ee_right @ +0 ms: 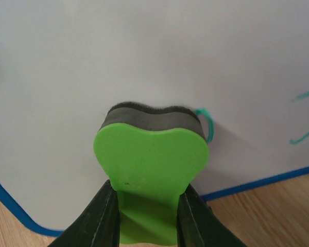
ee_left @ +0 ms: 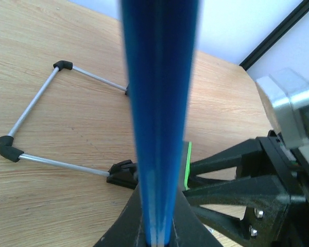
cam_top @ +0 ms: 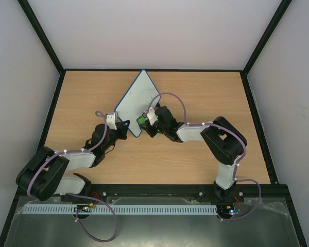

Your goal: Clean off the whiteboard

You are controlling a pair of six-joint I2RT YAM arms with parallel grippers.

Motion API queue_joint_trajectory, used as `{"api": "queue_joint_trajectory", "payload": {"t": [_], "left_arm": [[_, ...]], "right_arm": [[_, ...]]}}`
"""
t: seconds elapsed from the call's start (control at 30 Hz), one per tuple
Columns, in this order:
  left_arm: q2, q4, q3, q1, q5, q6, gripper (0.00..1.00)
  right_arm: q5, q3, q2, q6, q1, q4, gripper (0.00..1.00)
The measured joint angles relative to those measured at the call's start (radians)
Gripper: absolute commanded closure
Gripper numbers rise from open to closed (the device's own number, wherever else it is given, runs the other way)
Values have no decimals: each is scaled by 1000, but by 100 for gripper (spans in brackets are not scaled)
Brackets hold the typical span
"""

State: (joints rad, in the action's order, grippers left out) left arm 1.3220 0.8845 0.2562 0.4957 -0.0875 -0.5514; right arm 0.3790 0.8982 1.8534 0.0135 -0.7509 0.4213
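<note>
The right tool (ee_right: 147, 213) is clamped on a green eraser (ee_right: 150, 154), whose dark felt face is pressed flat against the whiteboard (cam_top: 136, 98) just beside a green pen stroke (ee_right: 208, 126). The left tool (ee_left: 157, 231) pinches the board's blue frame partway up one side. The board stands propped on its wire stand (ee_left: 31, 103), mid-way across the tabletop (cam_top: 206, 98) and toward the back.

Bright even light, soft shadows; whiteboard (ee_left: 159, 103) edge blurry, L wrist cam.
</note>
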Motion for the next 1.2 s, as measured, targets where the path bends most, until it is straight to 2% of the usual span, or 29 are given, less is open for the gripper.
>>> {"api": "queue_joint_trajectory", "payload": {"t": [0.2,0.4,0.63,0.83,1.07,1.2], "left_arm": [[-2,-2,0,-8,0,2,97],[-16,-23,0,-8,-8,-11,97],[-18,-27,0,-13,-10,-16,97],[-18,-31,-2,-23,-8,6,97],[-18,-30,-3,-24,-10,10,97],[-18,-30,-3,-26,-6,9,97]], "right_arm": [[1,160,0,-43,21,-98,98],[-40,313,37,-68,68,-77,98],[-32,243,67,-105,95,-65,98],[-6,102,53,-103,26,-64,98],[34,95,30,-116,-9,-95,98],[50,144,39,-137,1,-139,98]]}}
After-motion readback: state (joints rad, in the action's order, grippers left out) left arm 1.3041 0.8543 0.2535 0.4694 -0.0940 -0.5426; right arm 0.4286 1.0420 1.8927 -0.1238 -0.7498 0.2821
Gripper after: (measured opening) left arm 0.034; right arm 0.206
